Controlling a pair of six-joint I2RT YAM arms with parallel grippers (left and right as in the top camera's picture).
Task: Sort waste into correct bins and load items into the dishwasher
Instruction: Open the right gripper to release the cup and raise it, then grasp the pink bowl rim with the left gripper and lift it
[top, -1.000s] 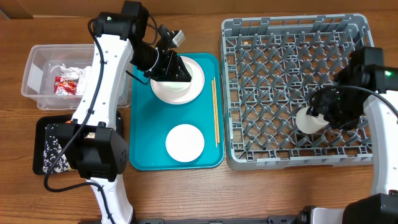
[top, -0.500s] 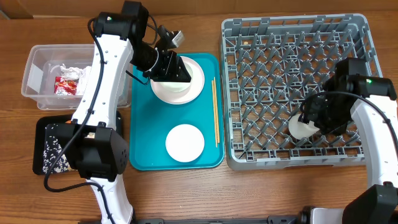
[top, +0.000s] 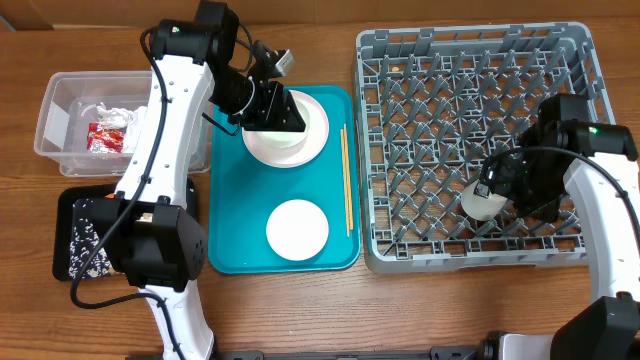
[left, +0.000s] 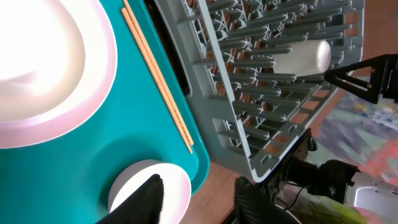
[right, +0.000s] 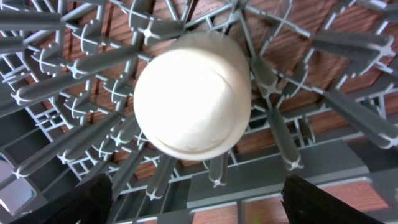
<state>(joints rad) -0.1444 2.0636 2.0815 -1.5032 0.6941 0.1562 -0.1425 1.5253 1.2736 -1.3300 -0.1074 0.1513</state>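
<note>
— Where is the white cup (top: 481, 199)?
— It stands upside down among the upright pegs of the grey dish rack (top: 372, 150), in the rack's right half, near the edge closest to the arm bases.
— And the right gripper (top: 497, 188)?
— Just beside the cup. Its wrist view shows the two fingers (right: 74, 205) spread wide to either side, neither one touching the cup.
— The left gripper (top: 285, 112)?
— Over the round plate (top: 318, 137) at the far end of the teal tray (top: 235, 225), fingers parted with nothing between them.
— What else is on that tray?
— A small bowl (top: 297, 229) at the near end, and chopsticks (top: 346, 180) along the edge beside the rack.
— The waste?
— Napkins (top: 105, 108) and a red wrapper (top: 105, 138) lie in the clear tub (top: 50, 120).
</note>
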